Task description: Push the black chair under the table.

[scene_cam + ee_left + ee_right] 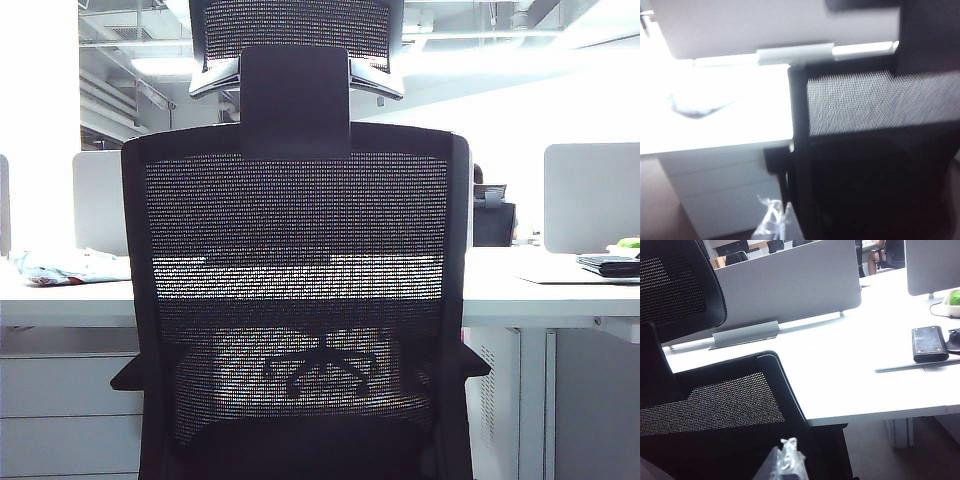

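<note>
Backrest fills the exterior view: the black chair [296, 300] stands square-on with its mesh back toward the camera and its seat facing the table [60, 300]. The white top runs across behind the mesh, and the chair's armrests reach about to the table's near edge, so by my judgement the seat is at most partly tucked under. Neither gripper shows in this view. One black chair, one table, and one drawer unit [60, 410] under the table's left end. Grey partition panels [592, 198] stand along the far edge, three counted here.

Left wrist view, blurred: the left gripper [771, 222] appears only as a pale wrapped tip low in the frame, just beside the chair back's left frame edge [799, 150]. Its jaws are closed; I cannot tell whether it touches the frame. The drawer unit [720, 195] lies beyond it.

Right wrist view: the right gripper [786, 462] is likewise a wrapped tip, just behind the upper right corner of the chair back [715, 405]; its jaws are closed. The table's edge [880, 412] lies straight ahead past the chair. One dark flat object [929, 343] rests near the table's right end.

Both grippers sit equally close, one per side; the push runs straight forward, across the table's long axis.
</note>
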Controlling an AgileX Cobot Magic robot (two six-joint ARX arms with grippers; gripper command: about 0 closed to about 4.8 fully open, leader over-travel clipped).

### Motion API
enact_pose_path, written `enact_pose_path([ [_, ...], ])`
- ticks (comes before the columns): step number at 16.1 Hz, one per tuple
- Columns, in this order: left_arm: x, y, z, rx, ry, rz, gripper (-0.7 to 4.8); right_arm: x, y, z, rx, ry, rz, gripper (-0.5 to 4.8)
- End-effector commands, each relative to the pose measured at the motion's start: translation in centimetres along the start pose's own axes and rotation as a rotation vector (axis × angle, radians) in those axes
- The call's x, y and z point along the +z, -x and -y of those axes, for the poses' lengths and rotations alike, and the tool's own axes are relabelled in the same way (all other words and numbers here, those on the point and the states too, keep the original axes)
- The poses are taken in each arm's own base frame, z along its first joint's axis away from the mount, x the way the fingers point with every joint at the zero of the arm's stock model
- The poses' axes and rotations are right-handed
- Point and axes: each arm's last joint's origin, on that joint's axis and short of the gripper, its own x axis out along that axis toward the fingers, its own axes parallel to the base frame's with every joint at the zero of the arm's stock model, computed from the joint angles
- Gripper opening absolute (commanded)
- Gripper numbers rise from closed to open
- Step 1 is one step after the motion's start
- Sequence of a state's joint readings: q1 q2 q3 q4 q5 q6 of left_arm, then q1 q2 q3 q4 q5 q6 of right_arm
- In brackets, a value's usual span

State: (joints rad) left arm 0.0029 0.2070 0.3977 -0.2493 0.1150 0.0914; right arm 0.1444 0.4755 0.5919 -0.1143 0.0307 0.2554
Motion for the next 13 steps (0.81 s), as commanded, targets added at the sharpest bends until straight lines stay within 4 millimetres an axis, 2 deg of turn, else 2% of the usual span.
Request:
enact_pose_path([
  [1,-3.7,-0.5,0.3,0.011,0.032,0.094,-0.05,0.2,0.1,-0.1,0.005,0.002,0.014,-0.05],
  [6,-7.8,-1.3,0.6,0.006,0.123,0.094,-0.05,0.2,0.1,-0.1,0.004,0.002,0.013,-0.05],
  [13,-9.0,-1.5,0.5,0.055,0.126,0.071,-0.05,0.2,0.1,-0.1,0.004,0.002,0.010,-0.05],
])
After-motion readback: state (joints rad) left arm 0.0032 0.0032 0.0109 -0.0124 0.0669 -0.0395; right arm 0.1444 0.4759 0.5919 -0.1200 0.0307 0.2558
